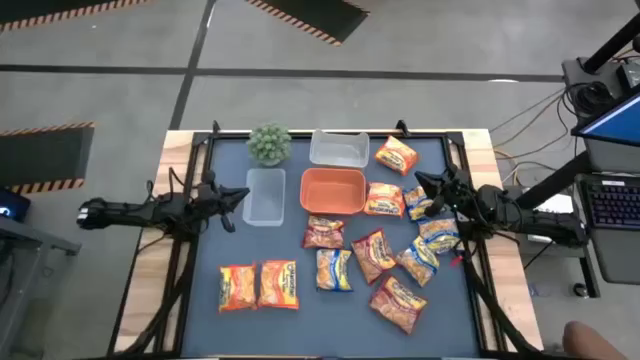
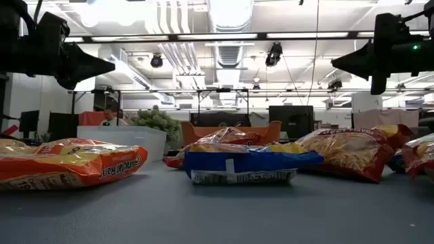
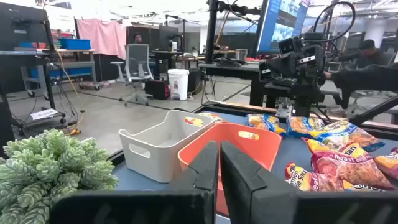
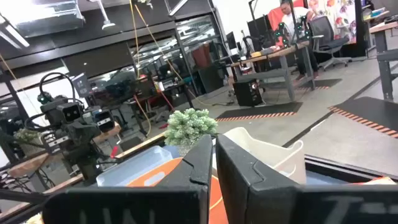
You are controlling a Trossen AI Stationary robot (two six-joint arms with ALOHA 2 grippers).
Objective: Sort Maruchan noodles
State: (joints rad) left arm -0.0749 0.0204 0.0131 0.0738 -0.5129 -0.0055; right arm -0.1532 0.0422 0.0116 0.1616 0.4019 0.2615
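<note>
Fingers of the left gripper (image 1: 243,196) and right gripper (image 1: 419,181) are pressed together, holding nothing, above the counter (image 1: 330,310). Eleven noodle packets (image 1: 372,253) lie between them: two near the left, nine toward the right. One orange tray (image 1: 332,190), two clear tubs (image 1: 264,196), and one plant (image 1: 269,143) sit beyond.

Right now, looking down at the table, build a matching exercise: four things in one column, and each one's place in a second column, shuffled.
Things:
1. green plant
2. orange tray
3. left gripper
4. pair of orange packets

Places:
A. table's middle
B. far edge, beside a clear tub
C. near left corner
D. above the table's left side, shut

Pairs: 1-B, 2-A, 3-D, 4-C
</note>
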